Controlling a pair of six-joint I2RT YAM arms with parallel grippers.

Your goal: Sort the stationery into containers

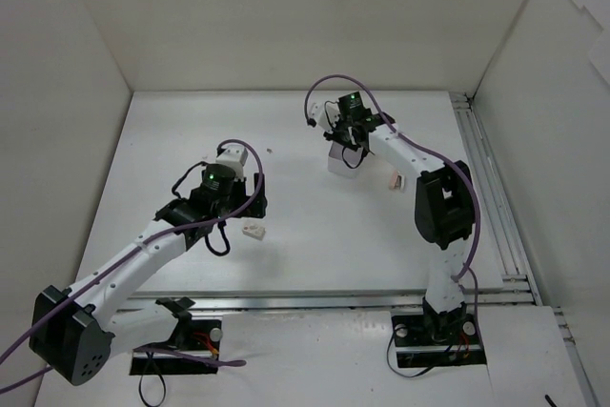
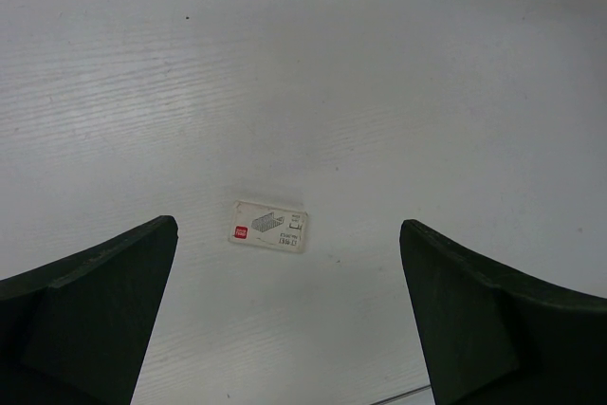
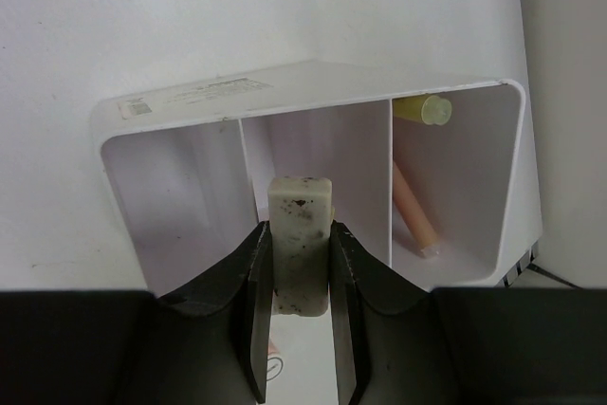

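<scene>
The white three-compartment container (image 3: 313, 78) lies just ahead of my right gripper (image 3: 302, 305), which is shut on a beige speckled eraser (image 3: 302, 220) held in front of the middle compartment. A yellow-green pen (image 3: 424, 109) and an orange pen (image 3: 414, 208) stand in the right compartment. From above, the right gripper (image 1: 348, 140) hangs over the container (image 1: 345, 164). My left gripper (image 2: 288, 267) is open above the table, and a small beige staples box (image 2: 269, 226) lies between and just past its fingertips. That box (image 1: 253, 230) sits beside the left gripper (image 1: 240, 195).
A small beige-pink piece (image 1: 396, 180) lies on the table right of the container. A tiny pale piece (image 1: 270, 151) lies near the middle. White walls enclose the table on three sides, and a metal rail (image 1: 491, 197) runs along the right edge.
</scene>
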